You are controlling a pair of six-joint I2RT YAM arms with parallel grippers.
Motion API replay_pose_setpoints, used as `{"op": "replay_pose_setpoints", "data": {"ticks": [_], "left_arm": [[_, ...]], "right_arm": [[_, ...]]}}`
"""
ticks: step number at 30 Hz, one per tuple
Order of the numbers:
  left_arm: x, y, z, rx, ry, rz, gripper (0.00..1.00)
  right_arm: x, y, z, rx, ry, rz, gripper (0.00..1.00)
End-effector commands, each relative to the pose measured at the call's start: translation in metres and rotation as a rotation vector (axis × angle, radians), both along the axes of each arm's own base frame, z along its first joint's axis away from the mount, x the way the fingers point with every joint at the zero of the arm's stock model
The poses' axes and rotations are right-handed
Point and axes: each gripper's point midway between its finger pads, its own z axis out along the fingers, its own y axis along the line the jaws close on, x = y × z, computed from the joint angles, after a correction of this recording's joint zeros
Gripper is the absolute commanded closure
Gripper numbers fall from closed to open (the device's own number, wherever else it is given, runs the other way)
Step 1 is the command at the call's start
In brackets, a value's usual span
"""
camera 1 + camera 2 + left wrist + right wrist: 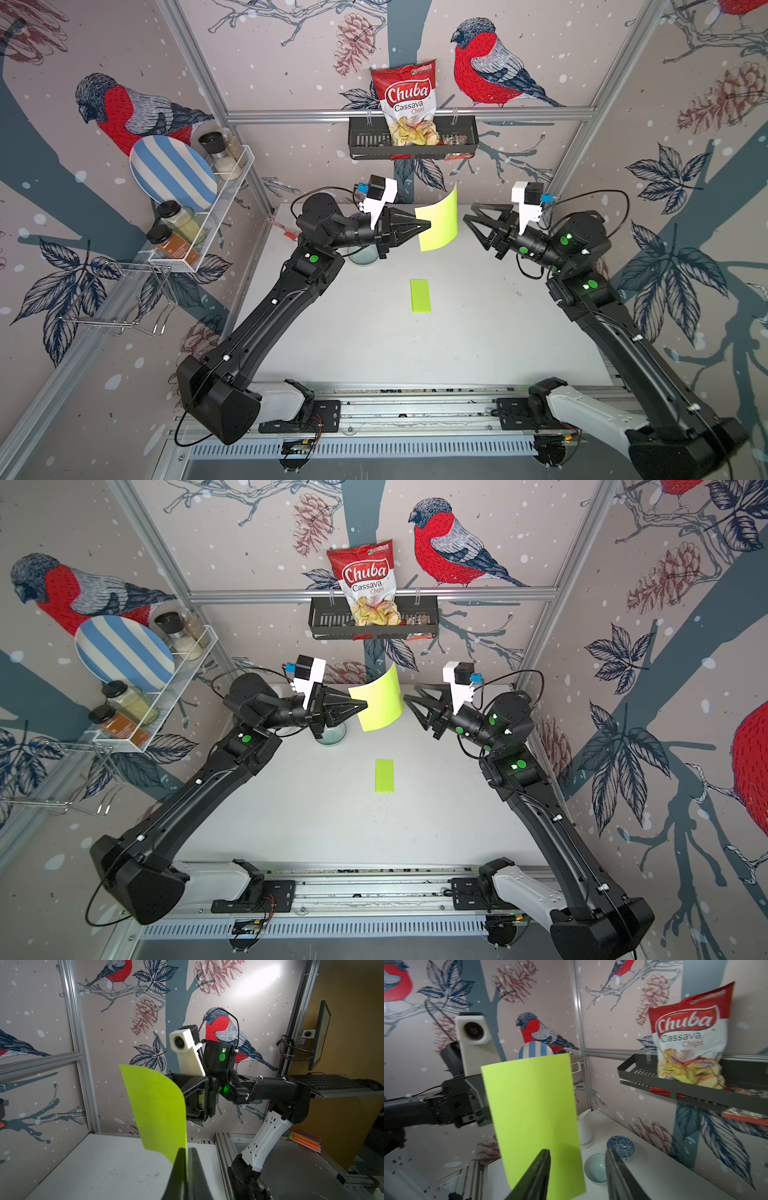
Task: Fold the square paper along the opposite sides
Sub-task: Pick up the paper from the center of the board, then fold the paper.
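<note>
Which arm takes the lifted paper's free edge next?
Likely right: the right gripper is open and empty beside the paper; the left gripper is shut on its other edge, holding it up.

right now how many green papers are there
2. One sheet is pinched upright in the air by the left gripper; a narrow strip lies flat on the table between the arms. The arms could hide others.

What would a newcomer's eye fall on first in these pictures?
The lime sheet, held upright in the air by the left claw, above the table. Then the red chips bag in the black basket at the back, and a small lime strip flat on the table.
</note>
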Motion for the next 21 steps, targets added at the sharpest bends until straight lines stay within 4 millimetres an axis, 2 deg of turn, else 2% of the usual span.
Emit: {"op": "replay_pose_setpoints", "data": {"ticks": [1, 4, 8, 14, 21], "left_arm": [[-0.005, 0.003, 0.004, -0.008, -0.029, -0.008, 1.0], [-0.008, 0.003, 0.004, -0.008, -0.03, -0.028, 1.0], [-0.01, 0.002, 0.002, -0.002, -0.021, -0.053, 1.0], [-0.006, -0.001, -0.001, 0.008, -0.008, -0.062, 1.0], [-0.001, -0.002, -0.002, 0.018, -0.013, -0.036, 1.0]], "right_arm": [[0.026, -0.028, 0.004, 0.054, 0.032, -0.156, 0.43], [0.033, -0.035, 0.003, 0.052, 0.042, -0.161, 0.42], [0.029, -0.023, 0.0, 0.011, 0.038, -0.063, 0.4], [0.003, 0.002, -0.004, -0.034, 0.016, 0.181, 0.39], [-0.028, 0.012, -0.007, -0.058, -0.035, 0.322, 0.4]]}}
